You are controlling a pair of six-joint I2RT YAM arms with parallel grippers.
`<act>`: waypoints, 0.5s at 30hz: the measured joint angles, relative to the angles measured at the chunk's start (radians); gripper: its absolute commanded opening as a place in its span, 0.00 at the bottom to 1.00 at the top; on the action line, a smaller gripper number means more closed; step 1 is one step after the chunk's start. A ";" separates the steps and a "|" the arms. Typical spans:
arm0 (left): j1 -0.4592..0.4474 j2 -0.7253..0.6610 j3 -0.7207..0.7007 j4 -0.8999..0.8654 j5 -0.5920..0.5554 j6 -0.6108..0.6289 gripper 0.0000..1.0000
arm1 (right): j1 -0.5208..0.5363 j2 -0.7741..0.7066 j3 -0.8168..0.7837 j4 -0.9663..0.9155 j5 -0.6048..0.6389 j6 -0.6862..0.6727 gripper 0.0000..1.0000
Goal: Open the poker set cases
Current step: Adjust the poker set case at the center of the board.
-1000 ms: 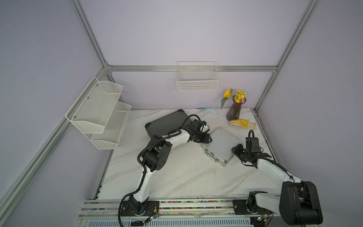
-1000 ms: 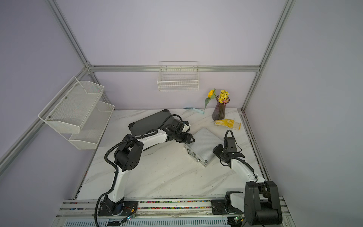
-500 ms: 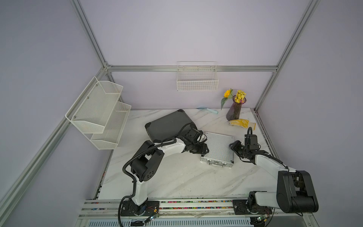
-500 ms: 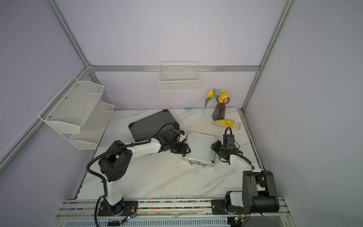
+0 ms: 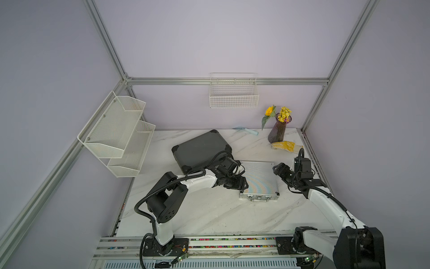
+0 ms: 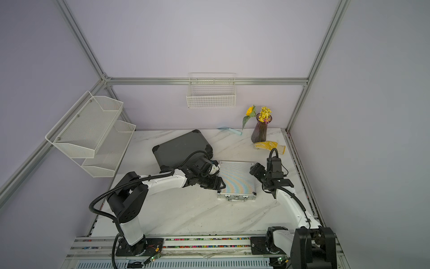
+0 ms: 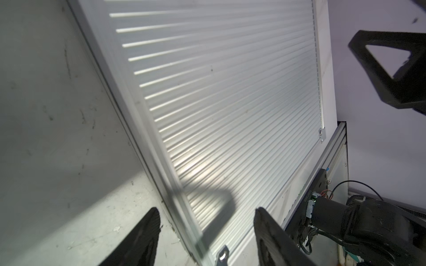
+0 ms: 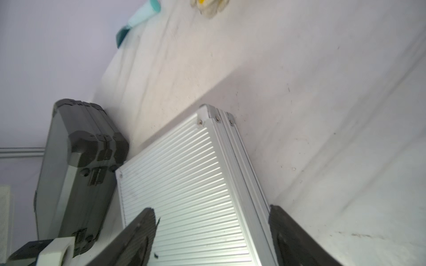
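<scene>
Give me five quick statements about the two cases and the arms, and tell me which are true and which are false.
1. The silver case lies flat on the table with its lid shut. True.
2. The dark grey case is open. False: it is shut too.
3. The silver case's latches face the back wall. False: they face the arms' base rail.
4. The left fingers are apart, straddling the silver case's edge. True.
5. The right fingers are clamped on the vase. False: they stand apart at the silver case, and the vase stands alone in the far corner.
</scene>
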 measured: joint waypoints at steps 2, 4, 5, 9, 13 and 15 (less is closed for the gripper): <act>0.000 -0.029 0.000 -0.001 -0.004 0.000 0.67 | 0.000 -0.044 0.042 -0.050 0.016 -0.005 0.81; 0.002 -0.055 0.000 0.000 -0.010 0.001 0.67 | 0.000 -0.087 0.051 -0.090 0.013 -0.008 0.77; 0.002 -0.064 0.000 0.000 -0.011 0.001 0.67 | 0.000 -0.112 0.046 -0.114 0.002 -0.005 0.75; 0.008 -0.078 0.000 0.000 -0.018 0.003 0.68 | 0.001 -0.265 -0.035 -0.195 -0.086 0.047 0.65; 0.024 -0.078 0.000 -0.002 -0.017 0.003 0.69 | 0.018 -0.480 -0.137 -0.253 -0.179 0.143 0.60; 0.034 -0.078 0.000 -0.002 -0.017 0.003 0.70 | 0.026 -0.572 -0.161 -0.282 -0.203 0.175 0.60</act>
